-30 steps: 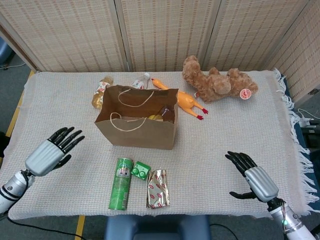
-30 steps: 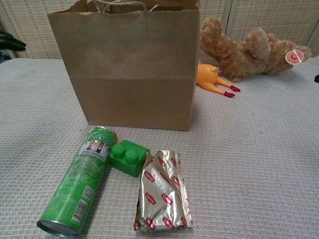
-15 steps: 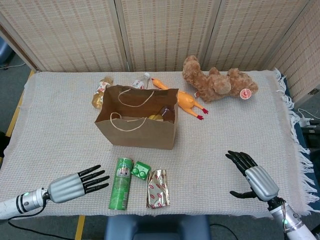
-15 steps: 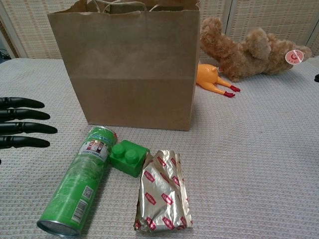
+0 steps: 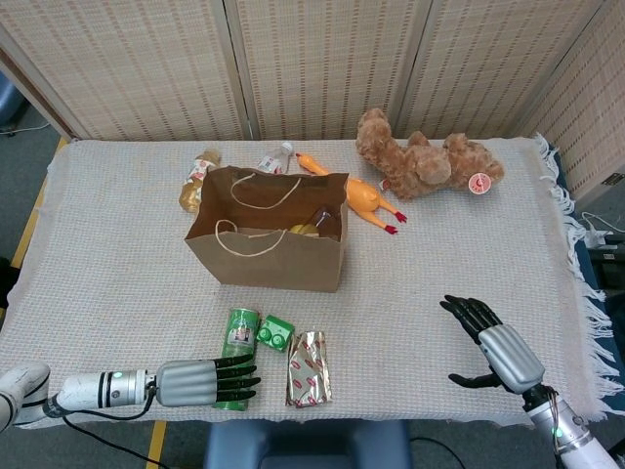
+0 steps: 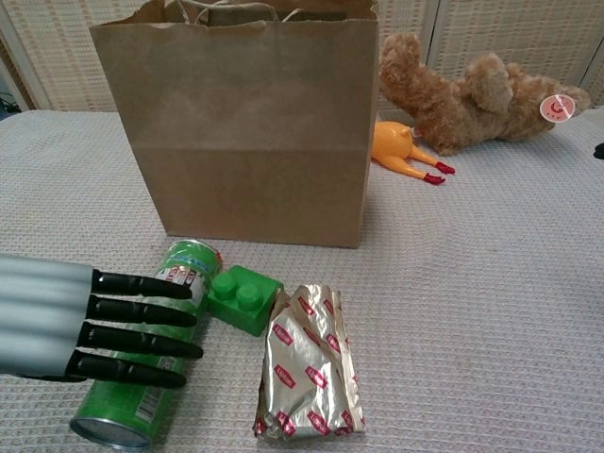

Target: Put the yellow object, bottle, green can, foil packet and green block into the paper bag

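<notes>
**Left hand over the green can, bag standing open behind**

On the near edge of the table, the left hand lies flat with its fingers straight and a little apart, stretched across the lower half of the green can. In the chest view the same hand covers the can from the left side; the fingers lie over its body, but I cannot tell if they touch it. They are not wrapped around it, and the hand holds nothing.

The can lies on its side, one end toward the paper bag. Just beside it on the right is the green block, which touches the can near its far end. The foil packet lies flat next to the block, at its right.

The paper bag stands upright and open behind these three things. Inside it something yellow shows near the right wall. A bottle lies on the table behind the bag, near its left corner.

The right hand is well apart at the right side of the table, fingers spread and slightly bent, with nothing in it.

A rubber chicken lies close behind the bag's right corner, and a brown teddy bear lies further back.
</notes>
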